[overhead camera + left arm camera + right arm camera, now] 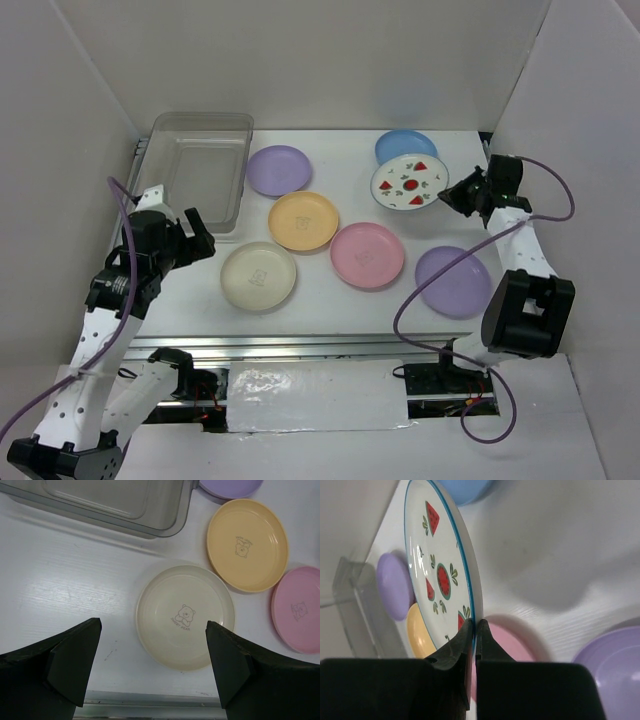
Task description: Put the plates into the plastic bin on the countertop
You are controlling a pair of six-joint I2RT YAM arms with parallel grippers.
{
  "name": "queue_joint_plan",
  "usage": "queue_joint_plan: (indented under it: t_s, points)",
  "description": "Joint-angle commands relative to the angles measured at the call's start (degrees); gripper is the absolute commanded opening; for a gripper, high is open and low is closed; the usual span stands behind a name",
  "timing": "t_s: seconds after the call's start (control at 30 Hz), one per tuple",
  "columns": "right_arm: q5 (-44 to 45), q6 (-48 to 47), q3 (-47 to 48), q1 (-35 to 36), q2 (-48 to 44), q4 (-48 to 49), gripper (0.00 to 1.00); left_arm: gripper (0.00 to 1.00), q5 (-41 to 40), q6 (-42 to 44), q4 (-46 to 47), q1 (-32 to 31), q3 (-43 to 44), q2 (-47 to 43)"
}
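Presently held plate: white plate with red fruit prints (408, 183), blue rim line, tilted, lifted off the countertop (330, 300), well right of the plastic bin (195, 170).
Right gripper (475, 630): jaws pinched onto that plate's rim.
Left gripper (152, 625): jaws spread wide, holding nothing, left of the cream plate (258, 276), in front of the bin.
Bin: clear, rounded corners, no plate inside.
In the way: lilac plate (279, 170) just beside the bin's right wall; yellow-orange plate (303, 220) and pink plate (367, 255) farther right.
Other 2: blue plate (405, 147) partly hidden behind the held plate; second lilac plate (453, 281) farthest from the bin.
Edges: white walls behind and left of the bin; metal rail (300, 345) along the near edge.
Open room: bare strip right of the bin along the far wall.
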Motion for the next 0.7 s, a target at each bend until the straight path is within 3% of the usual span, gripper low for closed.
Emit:
queue_joint_plan:
  t_s: [0.0, 0.27, 0.67]
  points:
    - [-6.58, 1.42, -0.33, 3.84, -6.48, 9.88, 0.0, 0.99, 6.86, 2.12, 4.0, -0.09, -0.18, 0.07]
    - [-5.35, 1.06, -5.86, 15.52, -13.34, 11.73, 0.0, 0.99, 28.23, -3.49, 12.69, 0.0, 2.1, 6.12]
    - [-1.67, 5.02, -8.68, 29.32, -23.1, 7.51, 0.0, 0.99, 46.51, -19.14, 47.66, -0.17, -8.62, 23.96]
